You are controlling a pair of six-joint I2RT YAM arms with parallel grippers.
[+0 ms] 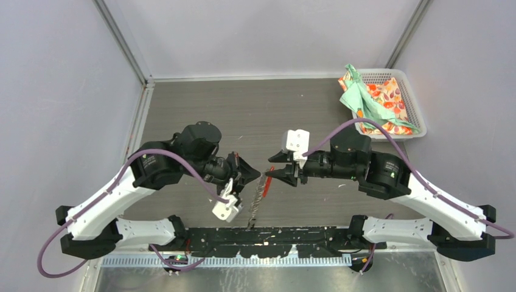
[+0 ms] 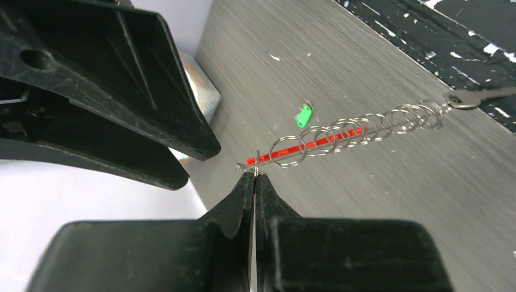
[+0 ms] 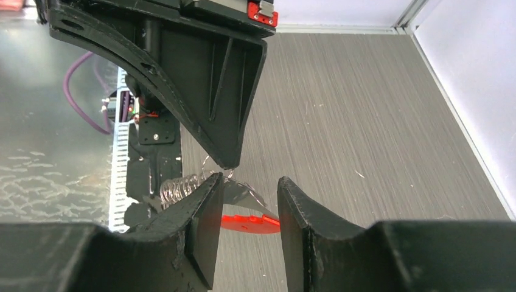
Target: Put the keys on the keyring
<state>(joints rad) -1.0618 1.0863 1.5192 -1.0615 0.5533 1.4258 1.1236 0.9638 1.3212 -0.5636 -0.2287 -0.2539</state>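
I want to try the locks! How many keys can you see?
2. The green-tagged key lies on the table far below the keyring; a silver key sits at the keyring's far end. More may be hidden.

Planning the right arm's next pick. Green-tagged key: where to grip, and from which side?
Grip the green tag, probably from above, closing across its narrow width. It lies on the table far below the keyring, not touching the rings, and it is the bulkiest part. The rest of that key is too small to make out.

White mesh basket (image 1: 416, 113) at table's (image 1: 243, 109) far-rt corner, w/ floral cloth (image 1: 390, 102) & green cloth (image 1: 360, 96) inside.
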